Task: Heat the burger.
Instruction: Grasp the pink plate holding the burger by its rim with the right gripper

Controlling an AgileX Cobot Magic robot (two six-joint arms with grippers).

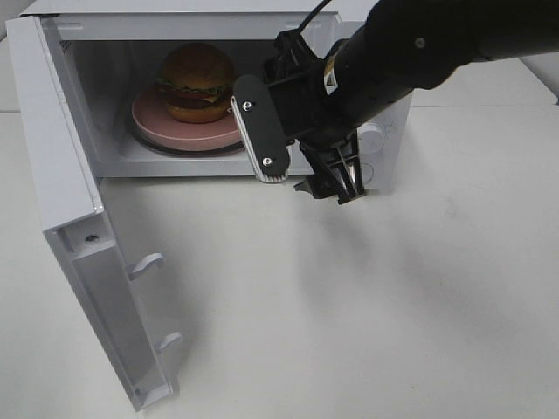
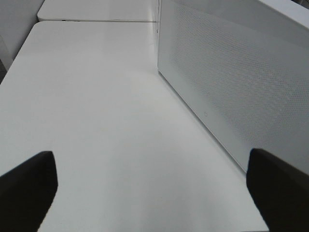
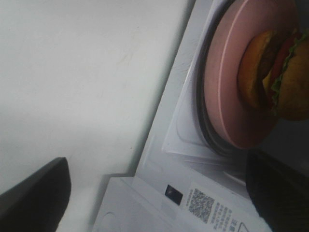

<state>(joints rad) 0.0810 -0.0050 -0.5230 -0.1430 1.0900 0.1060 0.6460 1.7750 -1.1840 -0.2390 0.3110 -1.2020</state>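
While the left gripper (image 2: 154, 193) gapes wide and empty beside the open door (image 1: 87, 262), we see the burger (image 1: 196, 80) on its pink plate (image 1: 153, 122) inside the microwave (image 1: 113, 105); our right gripper (image 1: 310, 183), equally wide and empty, hovers at the opening.

White table (image 1: 393, 305), matte surface, white microwave (image 1: 96, 100) standing directly on it toward the far side, door (image 1: 96, 305) swung open on the left, second white tabletop (image 2: 96, 9) abutting the first.
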